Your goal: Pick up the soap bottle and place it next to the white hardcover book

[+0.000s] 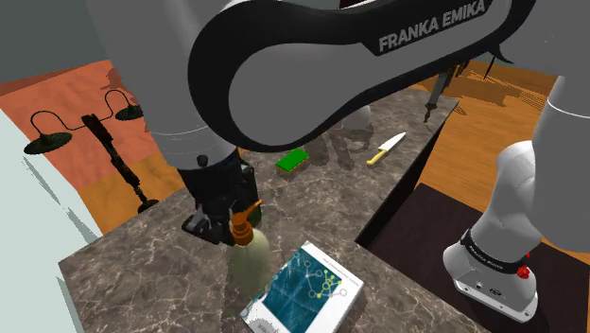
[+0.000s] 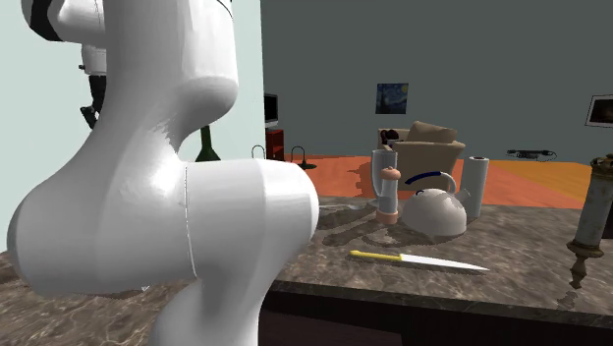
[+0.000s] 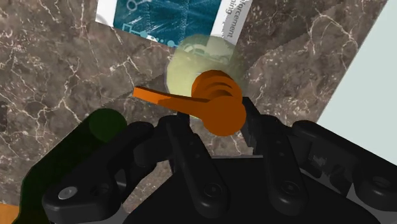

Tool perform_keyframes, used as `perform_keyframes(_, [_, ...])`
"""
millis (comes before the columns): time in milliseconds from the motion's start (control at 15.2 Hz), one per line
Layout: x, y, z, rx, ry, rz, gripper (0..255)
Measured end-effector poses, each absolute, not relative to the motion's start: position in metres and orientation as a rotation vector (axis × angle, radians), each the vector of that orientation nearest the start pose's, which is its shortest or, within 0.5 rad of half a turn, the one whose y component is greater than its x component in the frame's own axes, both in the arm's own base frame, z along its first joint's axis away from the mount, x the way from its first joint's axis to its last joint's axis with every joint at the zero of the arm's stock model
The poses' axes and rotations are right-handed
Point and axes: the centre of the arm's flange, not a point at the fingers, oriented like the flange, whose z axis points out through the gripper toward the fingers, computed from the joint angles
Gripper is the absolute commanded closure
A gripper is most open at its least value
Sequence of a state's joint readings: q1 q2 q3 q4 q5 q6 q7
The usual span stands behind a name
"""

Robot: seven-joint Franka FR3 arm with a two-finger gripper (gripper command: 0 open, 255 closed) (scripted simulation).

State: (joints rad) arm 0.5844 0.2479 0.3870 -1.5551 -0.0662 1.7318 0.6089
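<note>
Two black fingers of the gripper close on the orange pump of the soap bottle, one on each side. The hand has the bottle by its top, with only the pump's width left between the pads. The pump's spout sticks out sideways past one finger.

In the shoulder view the gripper points down and the soap bottle sits under it, a pale, yellowish, see-through body below an orange neck. Whether its base touches the counter I cannot tell.

Just beside the bottle, toward the shoulder view's right, the book lies flat, with a teal cover and white edges. Whether bottle and book touch I cannot tell. From the wrist, the book lies just beyond the bottle on the brown marbled surface.

Farther along the counter lie a green block and a knife with a yellow handle, both well apart from the bottle. The white arm arches over them.

In the second exterior view the arm looms in the foreground. The knife lies on the counter. Behind it stand a white kettle, a clear jar with a tan base and a white cylinder.
</note>
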Motion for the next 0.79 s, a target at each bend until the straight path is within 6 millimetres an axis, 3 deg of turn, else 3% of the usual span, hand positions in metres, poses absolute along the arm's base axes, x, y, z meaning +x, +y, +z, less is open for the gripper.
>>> perform_keyframes(594, [0.332,0.607,0.508,-3.105,-0.577,0.090,255])
perform_keyframes(792, [0.326,0.620,0.500,-3.105,-0.575,0.090,255])
